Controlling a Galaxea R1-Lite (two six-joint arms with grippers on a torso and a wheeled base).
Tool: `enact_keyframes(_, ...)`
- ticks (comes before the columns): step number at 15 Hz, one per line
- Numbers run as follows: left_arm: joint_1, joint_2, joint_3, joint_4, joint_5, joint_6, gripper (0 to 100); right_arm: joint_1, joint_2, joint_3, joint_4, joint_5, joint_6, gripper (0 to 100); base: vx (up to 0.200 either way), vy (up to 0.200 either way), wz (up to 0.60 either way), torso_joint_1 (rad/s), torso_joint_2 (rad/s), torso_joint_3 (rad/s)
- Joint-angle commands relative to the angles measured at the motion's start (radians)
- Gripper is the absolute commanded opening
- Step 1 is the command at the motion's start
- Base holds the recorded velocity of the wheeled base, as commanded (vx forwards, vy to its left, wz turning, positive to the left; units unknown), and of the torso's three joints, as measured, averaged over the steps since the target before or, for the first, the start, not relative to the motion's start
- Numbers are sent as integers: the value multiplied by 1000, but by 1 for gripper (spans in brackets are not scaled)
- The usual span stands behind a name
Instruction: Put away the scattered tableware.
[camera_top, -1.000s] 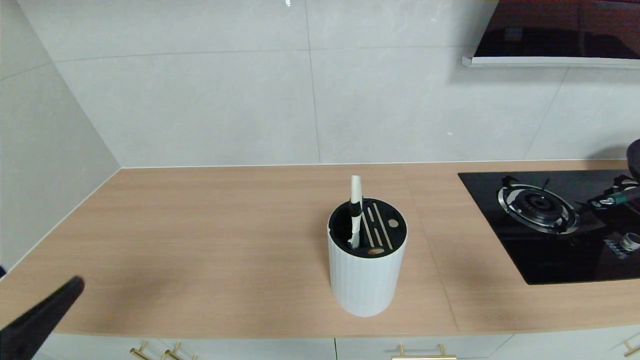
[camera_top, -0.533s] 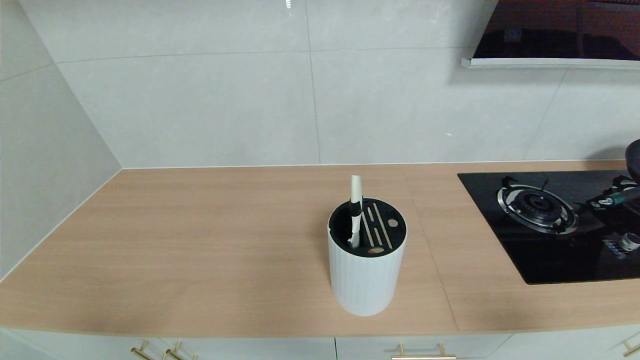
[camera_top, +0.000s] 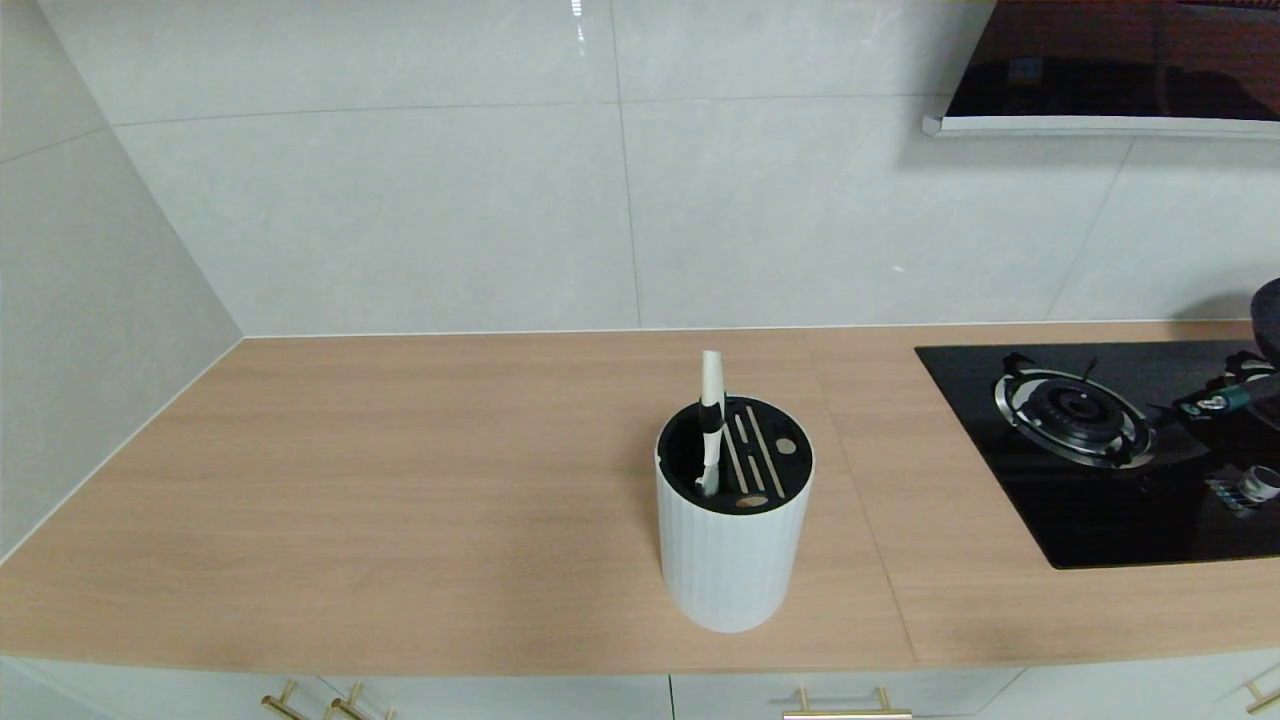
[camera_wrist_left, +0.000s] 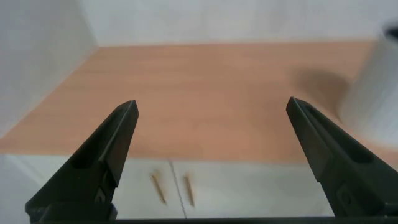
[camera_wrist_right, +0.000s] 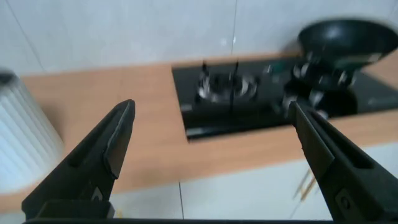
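**Head view:** A white-handled utensil (camera_top: 711, 400) stands nearly upright in the open left compartment of a white ribbed holder (camera_top: 733, 560). The holder sits towards the near edge of the wooden counter (camera_top: 400, 480), well left of the black gas hob (camera_top: 1100, 500). With this piece of tableware already stowed, the putting-away looks finished or close to it.

**Left wrist view:** The left hand (camera_wrist_left: 211, 106) hangs with its two dark fingers spread wide and nothing between them. It is off the near edge of the counter (camera_wrist_left: 205, 93), above the cupboard fronts with their brass handles (camera_wrist_left: 158, 186). The holder (camera_wrist_left: 373, 93) shows pale at the right.

**Right wrist view:** The right hand (camera_wrist_right: 211, 104) is likewise spread apart and carrying nothing, held out from the near counter edge. The holder (camera_wrist_right: 25, 137) lies to its left, and the hob (camera_wrist_right: 249, 93) and a dark pan (camera_wrist_right: 342, 34) lie beyond. The likely next move is a check of the counter for any remaining piece. If one is found, the nearer hand would need to come in over the counter and line up on its handle.
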Motion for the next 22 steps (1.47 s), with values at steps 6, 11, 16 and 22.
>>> enact_keyframes(6,0,-2,13,8,-16,-14,100,3,-1,53,-3,53,-13,100,0,0,0,0,0,0)
enact_keyframes(11,0,-2,13,8,-16,-27,100,2,-1,52,-7,25,-111,100,0,0,0,0,0,0)
enact_keyframes(16,0,-2,13,8,-16,-28,100,5,-3,53,-4,96,-36,100,0,0,0,0,0,0)
enact_keyframes(22,0,-2,12,8,-16,-28,100,5,-4,53,45,139,4,100,0,0,0,0,0,0)
